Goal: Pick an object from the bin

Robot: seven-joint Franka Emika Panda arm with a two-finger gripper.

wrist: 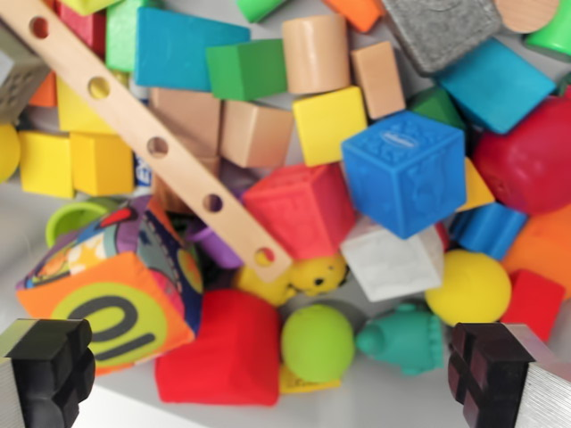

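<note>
Nearest the camera, the two black ribbed fingers (53,373) stand at the bottom corners of the wrist view, spread wide apart and grasping nothing, with the midpoint of the gripper (272,374) over the lower edge of the toy pile. Directly between the fingers lie a red soft block (212,349), a lime green ball (317,342) touching its right side, and a teal rubber figure (401,337) just beside the ball, close to the finger on the wrist view's right. Just above the finger on the wrist view's left sits a soft fabric cube (111,283) with an orange face and a lime circle. A wooden strip with holes (152,141) slants from the upper left down toward the centre, its lower end resting above a yellow rubber toy (308,276). Further from the fingers lie a red embossed cube (302,209), a blue embossed cube (406,169), a white block (391,263) and a yellow ball (468,287). Beyond these, wooden blocks in yellow, green, blue and natural tones crowd the bin's pale floor (22,218).
</note>
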